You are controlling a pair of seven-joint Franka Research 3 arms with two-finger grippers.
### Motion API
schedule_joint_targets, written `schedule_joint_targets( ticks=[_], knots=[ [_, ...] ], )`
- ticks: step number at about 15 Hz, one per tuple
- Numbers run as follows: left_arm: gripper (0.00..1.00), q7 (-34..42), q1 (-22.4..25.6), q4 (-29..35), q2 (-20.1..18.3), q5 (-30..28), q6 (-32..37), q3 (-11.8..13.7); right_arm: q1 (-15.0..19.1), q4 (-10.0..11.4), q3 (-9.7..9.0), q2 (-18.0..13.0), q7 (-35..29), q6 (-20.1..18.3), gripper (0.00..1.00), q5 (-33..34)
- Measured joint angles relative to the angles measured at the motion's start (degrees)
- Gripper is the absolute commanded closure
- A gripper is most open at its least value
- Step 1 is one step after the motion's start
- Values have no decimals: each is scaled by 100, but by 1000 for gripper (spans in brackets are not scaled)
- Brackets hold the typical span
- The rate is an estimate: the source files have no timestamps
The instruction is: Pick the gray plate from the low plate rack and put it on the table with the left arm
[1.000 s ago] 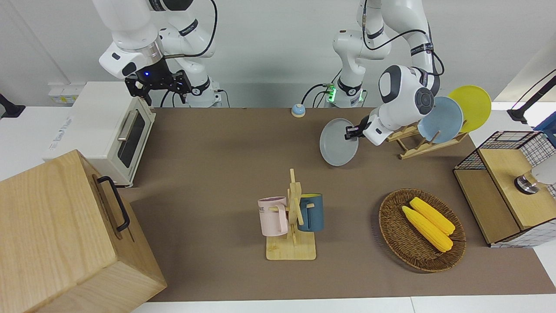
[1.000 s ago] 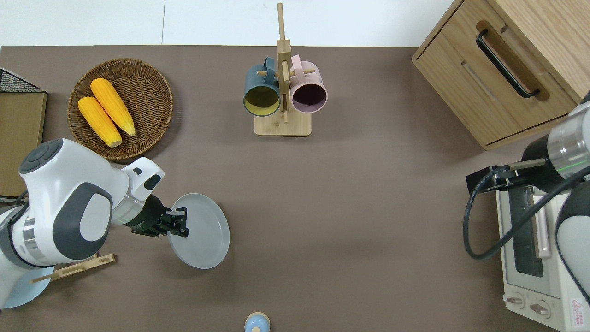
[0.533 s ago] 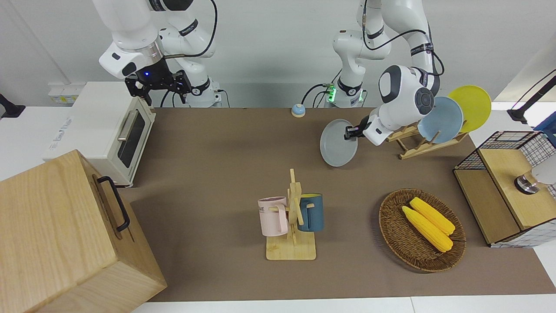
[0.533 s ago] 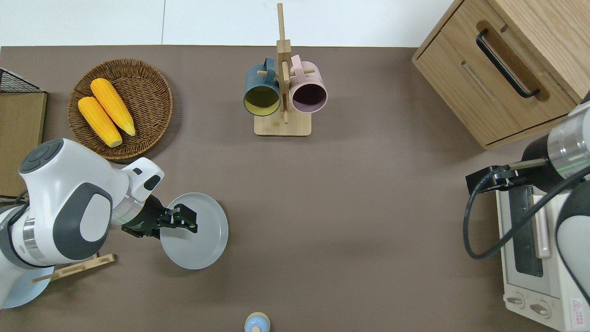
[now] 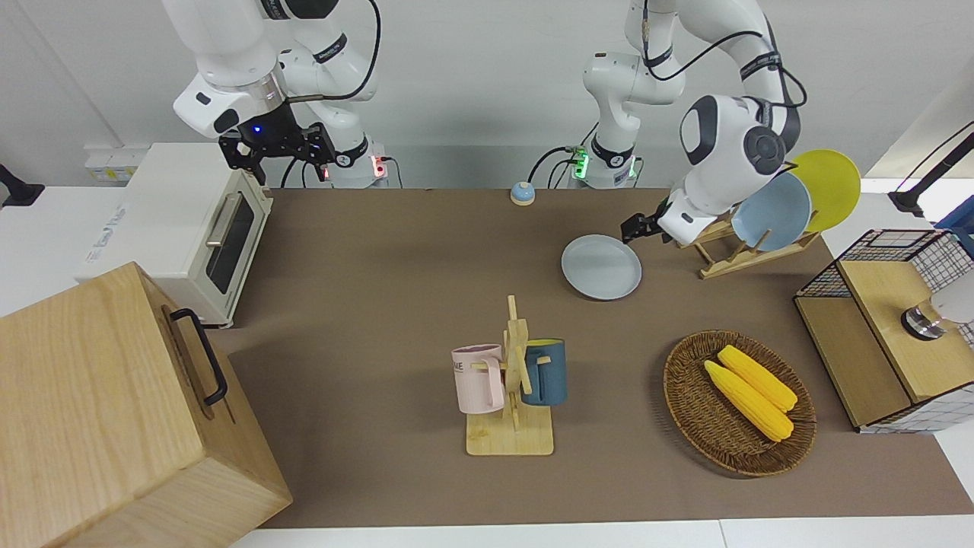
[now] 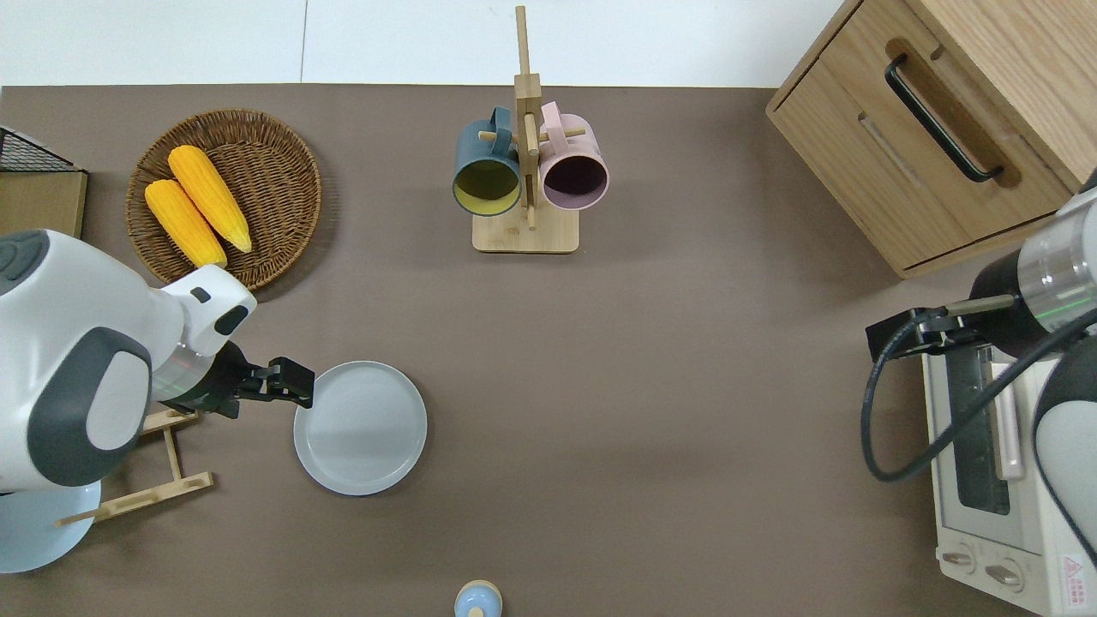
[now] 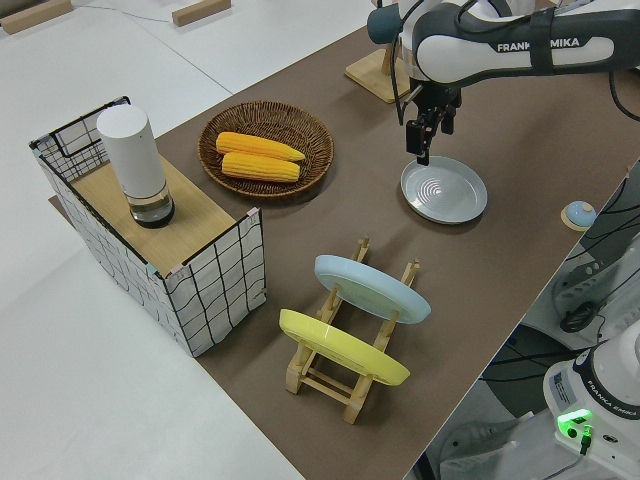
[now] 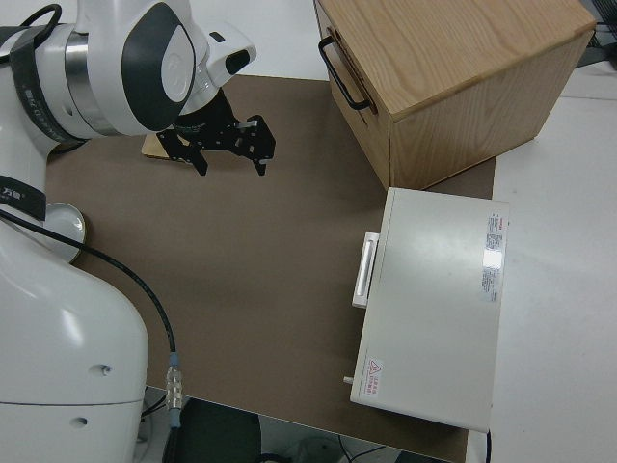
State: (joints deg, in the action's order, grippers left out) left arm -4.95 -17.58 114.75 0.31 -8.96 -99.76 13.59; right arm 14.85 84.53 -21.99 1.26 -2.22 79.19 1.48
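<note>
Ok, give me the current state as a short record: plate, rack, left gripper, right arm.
gray plate: flat on the table, beside the rack toward the right arm's end
rack: holds a blue plate and a yellow plate; no gray one in it
left gripper: open, raised clear of the gray plate, holding nothing
right arm: parked, gripper open
task: plate placed

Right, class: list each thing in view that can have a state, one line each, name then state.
gray plate: flat on the table, released.
left gripper: open, raised clear of the plate.
low plate rack: holds a blue plate and a yellow plate, slanted.
right arm: parked.
drawer cabinet: shut.
toaster oven: door shut.
</note>
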Motion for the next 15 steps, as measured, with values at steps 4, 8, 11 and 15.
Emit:
schedule_joint_targets(
  ticks=[4,8,11,15],
  knots=[
    [7,-10,1,-611,-127,394,276,57,0,0,0,0,0,0,17,0],
    [7,-143,4,-1217,-255,576,323,58,0,0,0,0,0,0,17,0],
    [7,-163,50,-1662,-351,814,493,42,0,0,0,0,0,0,17,0],
    [7,-161,365,-1951,-482,899,744,-212,0,0,0,0,0,0,17,0]
  ],
)
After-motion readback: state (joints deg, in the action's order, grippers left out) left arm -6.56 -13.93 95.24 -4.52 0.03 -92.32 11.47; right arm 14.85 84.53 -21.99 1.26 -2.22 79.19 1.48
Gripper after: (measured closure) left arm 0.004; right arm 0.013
